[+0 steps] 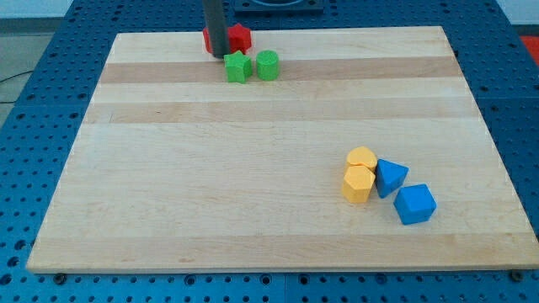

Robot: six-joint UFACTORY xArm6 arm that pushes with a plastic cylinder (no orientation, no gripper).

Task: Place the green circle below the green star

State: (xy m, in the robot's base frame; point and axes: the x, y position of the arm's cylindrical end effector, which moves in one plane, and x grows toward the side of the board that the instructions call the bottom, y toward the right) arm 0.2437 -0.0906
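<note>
Robotics lab, blue perforated bench, wooden board

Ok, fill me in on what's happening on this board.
My tip is at the view's top, just left of and above the green star block, with red blocks partly hidden behind the rod. The green circle block sits right of the star, close beside it, not yet below it. Two yellow blocks and two blue blocks cluster at lower right on the wooden board.
</note>
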